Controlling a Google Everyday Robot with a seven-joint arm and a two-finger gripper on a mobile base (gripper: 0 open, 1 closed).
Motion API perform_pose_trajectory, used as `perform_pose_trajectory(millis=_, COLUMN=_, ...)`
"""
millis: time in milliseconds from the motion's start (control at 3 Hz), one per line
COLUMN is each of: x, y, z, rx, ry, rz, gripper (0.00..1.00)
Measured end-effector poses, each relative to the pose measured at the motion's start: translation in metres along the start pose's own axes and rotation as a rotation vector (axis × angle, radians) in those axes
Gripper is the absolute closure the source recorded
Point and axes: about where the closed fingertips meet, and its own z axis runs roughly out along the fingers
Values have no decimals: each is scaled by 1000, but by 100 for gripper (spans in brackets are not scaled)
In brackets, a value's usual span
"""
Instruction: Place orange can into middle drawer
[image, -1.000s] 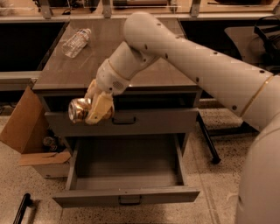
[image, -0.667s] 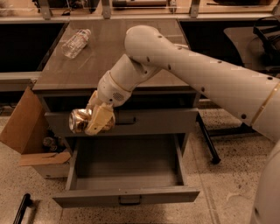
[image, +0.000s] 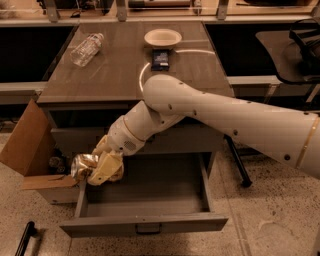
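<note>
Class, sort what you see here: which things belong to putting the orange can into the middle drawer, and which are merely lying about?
Job in hand: orange can, held by the gripper at the drawer's left edge; middle drawer, open.
Lying about: clear bottle, white bowl, dark packet, cardboard box.

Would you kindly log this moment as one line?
gripper: shut on orange can | where: above open middle drawer, left edge | can: unreleased
</note>
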Motion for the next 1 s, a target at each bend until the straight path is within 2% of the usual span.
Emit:
perform_pose_trajectory(millis=333, x=2, y=0, z=3, rx=1, ry=-12, rz=4, gripper=100)
perform_pose_trajectory(millis=1000, x=40, y=7, z=35, rx=10, ry=-40, rz=94, gripper=100)
